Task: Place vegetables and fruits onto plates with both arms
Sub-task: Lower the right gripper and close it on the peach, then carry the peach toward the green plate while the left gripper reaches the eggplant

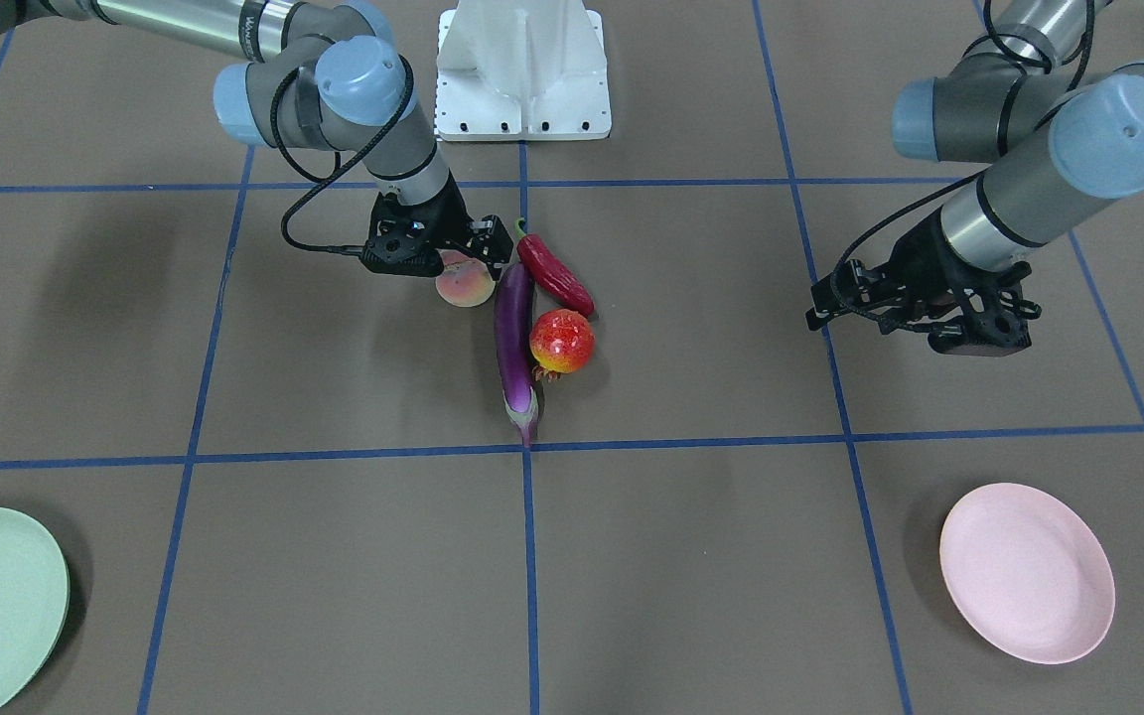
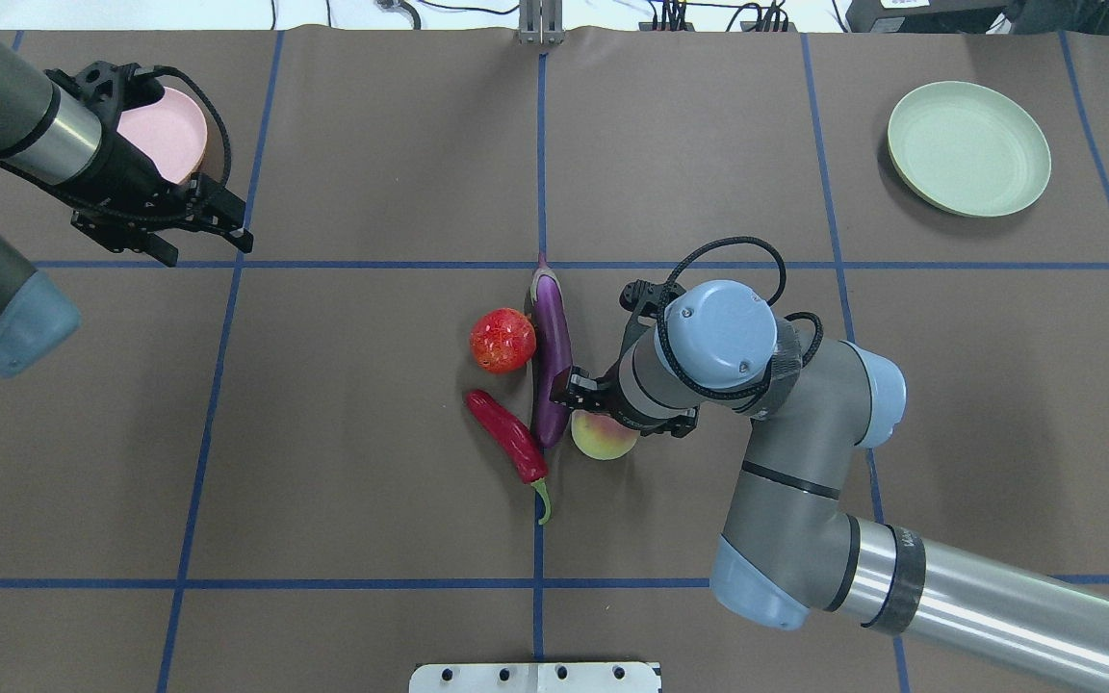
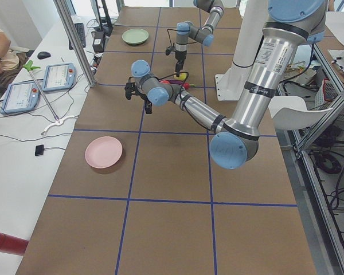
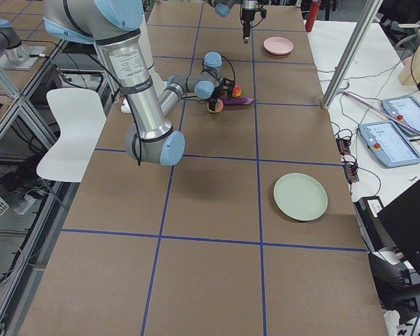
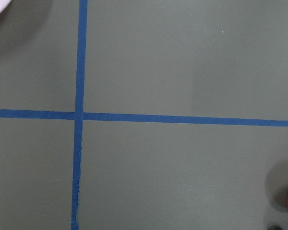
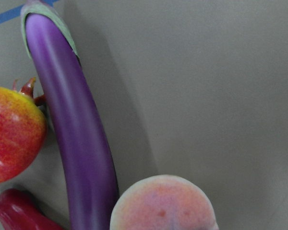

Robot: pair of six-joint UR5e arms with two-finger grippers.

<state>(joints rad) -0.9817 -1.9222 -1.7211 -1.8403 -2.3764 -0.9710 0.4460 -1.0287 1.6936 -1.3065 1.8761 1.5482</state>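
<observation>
The right end effector (image 1: 448,260) sits low over the peach (image 1: 466,285), which lies on the bench (image 1: 334,556) just beside the eggplant (image 1: 514,338). It does not yet pinch the fruit. The left end effector (image 2: 206,241) hangs with its fingers spread near the pink plate (image 2: 169,130), well apart from the chili (image 1: 554,273) and pomegranate (image 1: 562,341).
</observation>
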